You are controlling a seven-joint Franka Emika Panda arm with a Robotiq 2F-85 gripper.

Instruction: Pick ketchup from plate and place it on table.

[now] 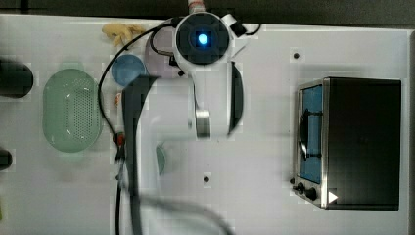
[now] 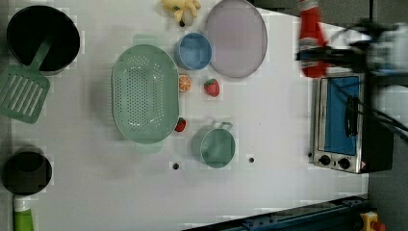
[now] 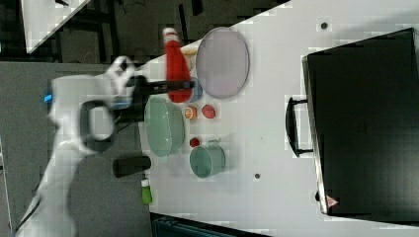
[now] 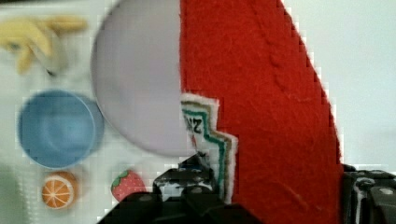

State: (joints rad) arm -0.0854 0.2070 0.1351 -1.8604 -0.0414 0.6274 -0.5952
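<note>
One white tabletop (image 2: pixel 269 125) carries everything you have in front of you. On the left view's right stands the oven (image 2: pixel 344 122), the biggest thing on it, with its glass door and two knobs. Next in size is the arm (image 3: pixel 74 133), which reaches in from the right view's left.

The green basket (image 2: pixel 144 94) lies near the middle of the left view. Your plate (image 2: pixel 235 38) sits bare near the left view's top edge, with nothing lying on it. The blue bowl (image 2: pixel 194 50) is just beside the plate, on the left view's left of it, and the teal cup (image 2: pixel 215 144) stands below them, well apart from the plate.

Your ketchup (image 2: pixel 310 36) is off the plate and up in the air. In the left view you see it past the plate's right edge, above the oven's corner; in the right view it hangs to the right view's left of the plate. The jaws are clamped on the ketchup's lower body, and the gripper (image 3: pixel 170 86) crosses the bottle in the right view. The wrist view shows the ketchup's red felt and its label close up, with the plate behind.

Smallest are the bananas (image 2: pixel 182 8), orange slice (image 2: pixel 184 83) and strawberry (image 2: pixel 211 87).
</note>
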